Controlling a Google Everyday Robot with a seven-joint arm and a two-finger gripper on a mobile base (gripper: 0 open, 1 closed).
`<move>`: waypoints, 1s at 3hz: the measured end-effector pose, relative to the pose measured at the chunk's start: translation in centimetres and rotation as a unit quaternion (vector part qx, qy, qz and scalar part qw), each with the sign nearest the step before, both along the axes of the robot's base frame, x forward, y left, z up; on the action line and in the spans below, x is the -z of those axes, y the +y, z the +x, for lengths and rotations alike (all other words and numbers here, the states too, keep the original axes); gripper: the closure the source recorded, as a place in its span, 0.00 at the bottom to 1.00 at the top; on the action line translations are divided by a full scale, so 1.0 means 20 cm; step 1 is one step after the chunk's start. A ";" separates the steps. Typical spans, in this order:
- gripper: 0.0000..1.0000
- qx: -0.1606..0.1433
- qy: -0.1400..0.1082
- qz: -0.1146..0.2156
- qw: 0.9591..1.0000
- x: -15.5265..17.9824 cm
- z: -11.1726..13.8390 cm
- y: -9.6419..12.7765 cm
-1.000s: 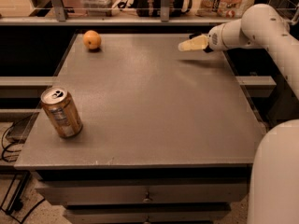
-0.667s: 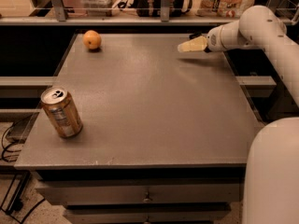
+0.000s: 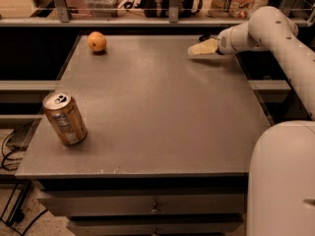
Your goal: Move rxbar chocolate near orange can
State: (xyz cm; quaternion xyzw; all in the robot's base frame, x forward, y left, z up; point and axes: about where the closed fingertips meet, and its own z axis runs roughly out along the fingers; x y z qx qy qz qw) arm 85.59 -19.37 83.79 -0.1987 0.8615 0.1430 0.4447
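Note:
The orange can point(image 3: 64, 118) stands slightly tilted near the table's front left corner, silver top and pull tab showing. My gripper point(image 3: 201, 48) is low over the table's far right part, pointing left, far from the can. I cannot make out the rxbar chocolate for certain; a small dark bit shows just behind the gripper, and I cannot tell what it is.
A round orange fruit point(image 3: 97, 41) lies at the table's far left. The grey table point(image 3: 157, 107) has drawers below its front edge. A shelf with bags and boxes runs behind the table. My white arm point(image 3: 275, 38) and base point(image 3: 283, 181) fill the right side.
My arm has shifted slightly to the left; the gripper stays at nearly the same spot low over the far right of the table. The can and fruit have not moved.

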 end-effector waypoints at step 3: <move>0.63 0.016 -0.004 -0.014 1.000 0.02 0.07 -0.06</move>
